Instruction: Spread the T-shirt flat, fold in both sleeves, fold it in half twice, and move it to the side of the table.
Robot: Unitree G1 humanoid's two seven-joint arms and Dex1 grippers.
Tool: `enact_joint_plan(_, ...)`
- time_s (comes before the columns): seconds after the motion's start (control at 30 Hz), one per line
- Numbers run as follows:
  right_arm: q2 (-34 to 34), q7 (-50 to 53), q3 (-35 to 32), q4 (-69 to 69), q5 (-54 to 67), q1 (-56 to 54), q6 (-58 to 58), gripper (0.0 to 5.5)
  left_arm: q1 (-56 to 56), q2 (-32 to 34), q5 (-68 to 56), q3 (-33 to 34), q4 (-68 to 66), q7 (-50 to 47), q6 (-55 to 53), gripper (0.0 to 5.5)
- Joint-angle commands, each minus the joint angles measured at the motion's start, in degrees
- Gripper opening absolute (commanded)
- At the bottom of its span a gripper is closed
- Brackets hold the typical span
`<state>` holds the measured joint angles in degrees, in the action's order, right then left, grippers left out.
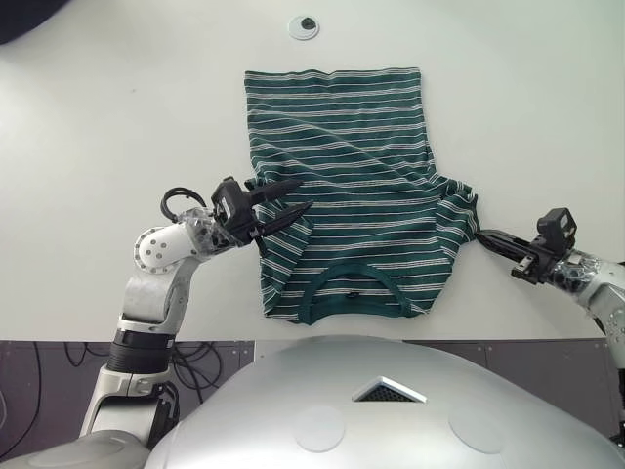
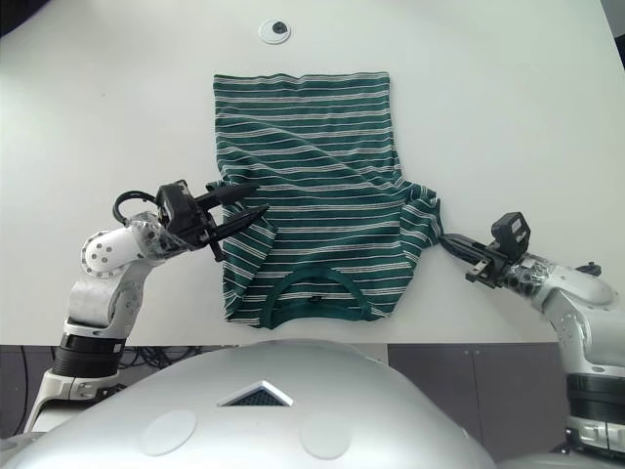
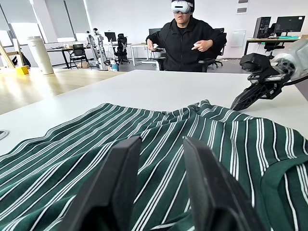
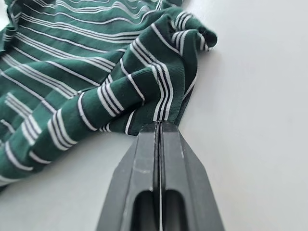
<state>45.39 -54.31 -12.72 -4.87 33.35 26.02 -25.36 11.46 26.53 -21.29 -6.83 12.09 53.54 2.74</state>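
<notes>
- Progress on the left: the left claw hangs partly open just above the left shoulder of the dark green cotton T-shirt with thin white stripes and holds nothing. The left sleeve looks already turned in over the body, its stripes running slantwise.
- Middle: the shirt lies spread near the centre of the white counter. It is mostly flat with a few diagonal wrinkles across the chest, so spreading seems done.
- Right: the right sleeve sticks out sideways in a bunched lump and is not yet folded in. The right claw is closed tight at the sleeve's outer edge and appears to pinch a fold of that cloth, so I judge this sleeve fold to be the step in hand.
- Left to do: finish that sleeve, make both halvings, then move the shirt to the counter's side.
- Direction: the shirt's long axis runs straight away from the robot. The collar lies nearest the robot, and the hem points to the far side, toward a small round white disc.
</notes>
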Motion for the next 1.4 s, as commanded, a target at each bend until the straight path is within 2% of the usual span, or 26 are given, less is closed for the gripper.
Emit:
enact_joint_plan(0.03, 0.69, -2.99, -7.96, -3.02, 6.89, 2.11, -4.61, 0.03, -0.63, 0.55, 0.46, -0.17, 0.76, -0.34, -0.81, 1.55)
enact_joint_plan(0.3, 0.32, -4.94, -10.03, -3.21, 7.29, 1.75, -5.89, 0.03, -1.23, 0.06, 0.78, -0.79, 0.64, -1.13, -0.92, 1.55)
enact_joint_plan(0.43, 0.15, -4.60, -8.33, -3.13, 3.85, 1.66, -3.30, 0.03, -1.40, 0.16, 0.57, -0.93, 1.13, -1.50, -1.40, 1.55)
enact_joint_plan(0.87, -1.26, -3.36, -0.98, 0.40, -3.92, -0.62, -2.00, 1.97, -1.37, 0.27, 0.18, -1.06, 1.96, -2.20, -2.48, 1.55)
enact_joint_plan(1.1, -1.72, -3.06, 1.52, 0.03, -3.66, -1.73, -2.35, 1.97, -1.29, 0.16, 0.24, -1.07, 1.96, -2.29, -2.72, 1.55)
enact_joint_plan(1.4, -1.58, -1.75, 1.43, -0.45, -3.20, -1.53, -2.87, 0.41, -1.26, 0.33, 0.48, -1.08, 1.62, -2.15, -2.43, 1.55)
